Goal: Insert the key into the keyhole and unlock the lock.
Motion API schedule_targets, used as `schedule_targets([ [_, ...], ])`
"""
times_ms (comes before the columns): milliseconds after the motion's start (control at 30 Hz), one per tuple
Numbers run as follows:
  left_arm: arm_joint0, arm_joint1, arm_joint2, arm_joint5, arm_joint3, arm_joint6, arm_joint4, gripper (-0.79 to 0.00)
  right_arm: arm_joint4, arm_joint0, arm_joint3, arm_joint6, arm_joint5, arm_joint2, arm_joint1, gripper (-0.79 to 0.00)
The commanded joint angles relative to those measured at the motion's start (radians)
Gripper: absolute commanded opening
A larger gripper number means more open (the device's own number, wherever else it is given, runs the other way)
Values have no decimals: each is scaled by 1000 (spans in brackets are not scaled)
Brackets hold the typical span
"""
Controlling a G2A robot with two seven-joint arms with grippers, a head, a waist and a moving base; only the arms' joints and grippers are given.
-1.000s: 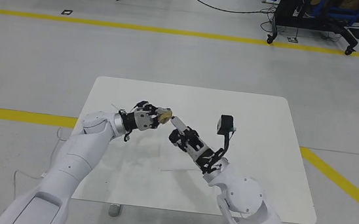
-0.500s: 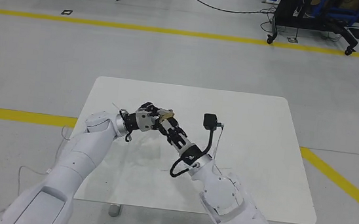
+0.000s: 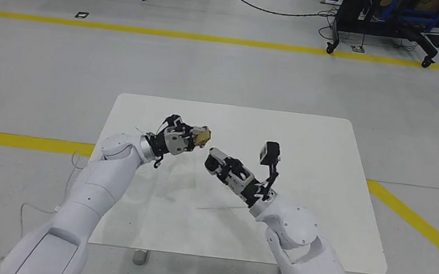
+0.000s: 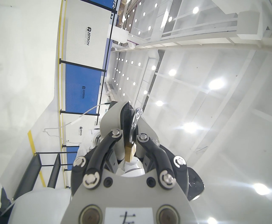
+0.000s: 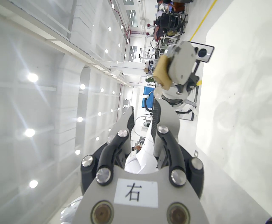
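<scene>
Top view: left gripper (image 3: 193, 137) clamps the lock (image 3: 203, 136) at centre frame; right gripper (image 3: 212, 156) just beside it, fingers narrowly parted.

Above the middle-left of the worktop (image 3: 324, 140), the left end effector (image 3: 191, 136) holds the lock (image 3: 202, 136) between its fingers (image 4: 125, 115), clear of the surface. The right end effector (image 3: 211, 159) hangs just beside the lock, to its right and nearer the robot. It points toward the lock without touching it.
</scene>
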Motion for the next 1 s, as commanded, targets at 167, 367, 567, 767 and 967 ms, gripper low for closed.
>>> schedule_targets([
  [167,20,5,-5,6,-43,16,34,-785,123,56,99,72,5,-14,-5,-502],
  [367,27,9,-9,3,-67,26,66,-785,146,92,138,66,7,-25,-8,-514],
  [567,36,12,-16,9,-83,27,75,-785,169,104,162,44,16,-36,-11,-785],
  [767,42,15,-20,3,-102,38,102,-785,226,114,184,26,28,-45,-16,-785],
  [967,49,19,-26,-20,-123,67,129,-785,377,120,210,12,41,-30,-25,-785],
])
